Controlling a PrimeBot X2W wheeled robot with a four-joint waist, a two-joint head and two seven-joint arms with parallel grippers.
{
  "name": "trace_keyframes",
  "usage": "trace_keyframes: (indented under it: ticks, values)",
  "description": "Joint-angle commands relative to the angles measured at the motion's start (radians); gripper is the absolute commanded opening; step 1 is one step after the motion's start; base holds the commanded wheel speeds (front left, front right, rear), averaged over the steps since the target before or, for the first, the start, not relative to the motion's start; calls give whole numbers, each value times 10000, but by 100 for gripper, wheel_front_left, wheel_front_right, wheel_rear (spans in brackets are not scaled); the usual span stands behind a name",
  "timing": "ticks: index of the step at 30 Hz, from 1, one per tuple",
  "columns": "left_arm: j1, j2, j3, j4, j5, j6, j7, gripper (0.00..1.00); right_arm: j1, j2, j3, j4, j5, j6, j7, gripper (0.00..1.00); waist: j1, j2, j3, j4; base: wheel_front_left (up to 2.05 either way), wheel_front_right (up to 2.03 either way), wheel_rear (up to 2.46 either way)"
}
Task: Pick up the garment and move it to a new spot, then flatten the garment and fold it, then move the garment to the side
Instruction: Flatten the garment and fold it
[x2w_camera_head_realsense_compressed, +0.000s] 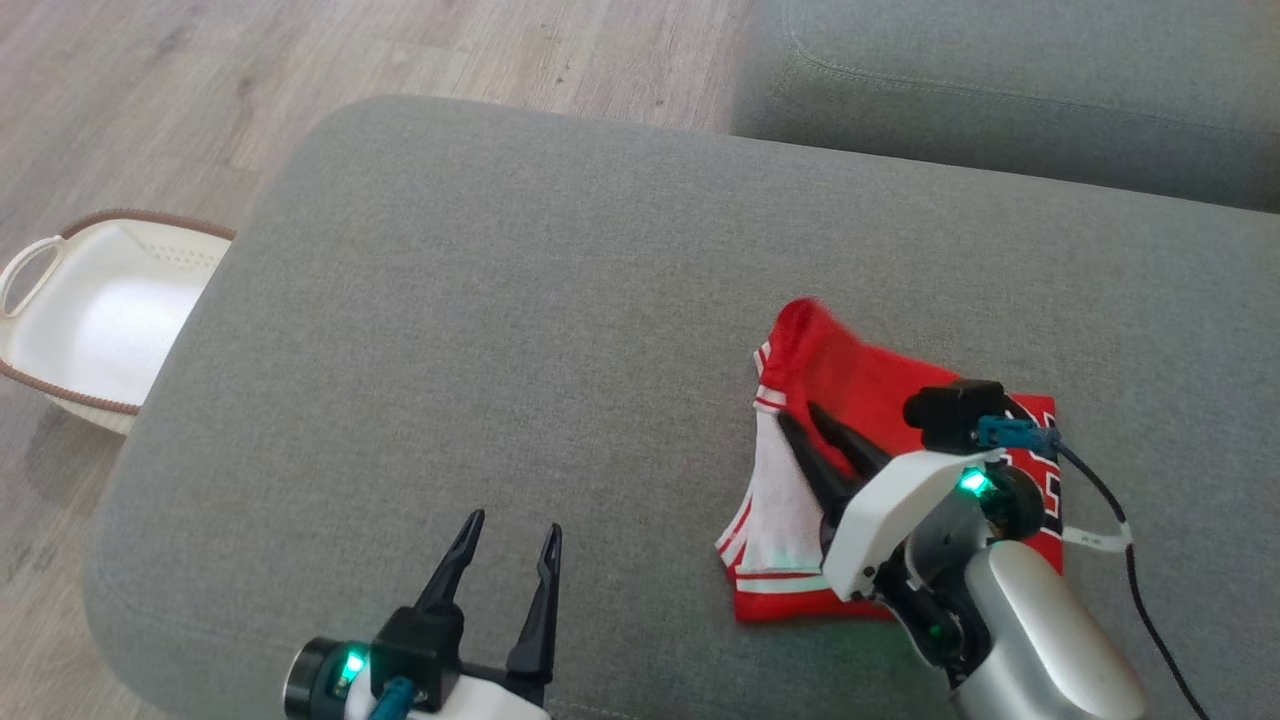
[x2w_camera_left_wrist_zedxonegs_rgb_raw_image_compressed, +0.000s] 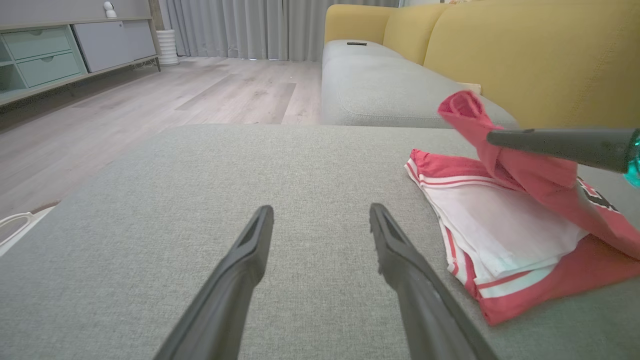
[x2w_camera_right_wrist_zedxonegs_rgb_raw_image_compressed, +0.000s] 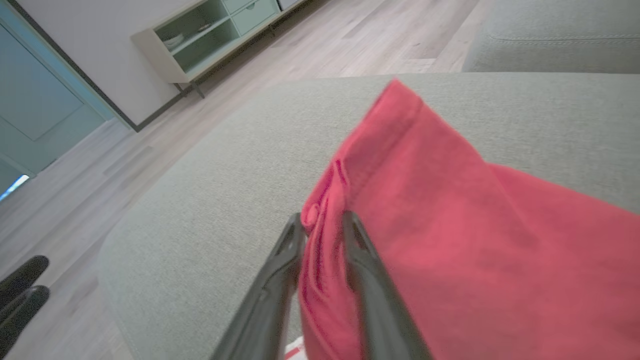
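The red-and-white garment (x2w_camera_head_realsense_compressed: 860, 375) is laid partly folded towards the right of the grey sofa cushion (x2w_camera_head_realsense_compressed: 500, 350), with one red flap raised. That flap is caught between the narrowly parted fingers of the right gripper (x2w_camera_head_realsense_compressed: 800, 413). It is seemingly pinched, though blur obscures the contact. The left gripper (x2w_camera_head_realsense_compressed: 514, 522) is spread wide and empty over bare cushion.

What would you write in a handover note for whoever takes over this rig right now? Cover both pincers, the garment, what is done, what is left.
Left pincer: open, empty, over the grey cushion.
Right pincer: partly open, a raised flap of the red sports garment between its fingers.
Garment: lies partly folded at the cushion's right.
Done: folding begun.
Left: lay the flap down, finish the fold, move the garment aside.
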Motion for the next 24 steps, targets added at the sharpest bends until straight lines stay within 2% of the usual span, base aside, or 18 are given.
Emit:
trace_keyframes:
  ticks: [1,8,13,18,22,24]
  values:
    - [-446,-113,244,-255,49,-17,-124,100,-460,86,248,-307,118,67,-158,100,0,0,5,-10,0,0,0]
    - [-373,-122,302,-148,24,20,-124,100,-462,86,477,-746,965,67,-766,100,0,0,-145,-307,0,0,0]
    - [-263,-126,414,-200,-19,44,-124,100,-95,2,-186,-1292,500,67,-1104,100,0,0,-385,-671,0,0,0]
    - [-44,-130,894,-450,-444,83,-124,100,696,-1086,-1068,-1648,97,67,-2192,100,0,0,-717,-1105,0,0,0]
    - [148,-132,1216,-574,-520,103,-124,100,1296,-1505,-1618,-1533,-142,67,-2901,100,0,0,-908,-1410,0,0,0]
    - [245,-132,1423,-682,-531,164,-124,100,1489,-1794,-1455,-1590,-349,67,-3357,100,0,0,-973,-1606,0,0,0]
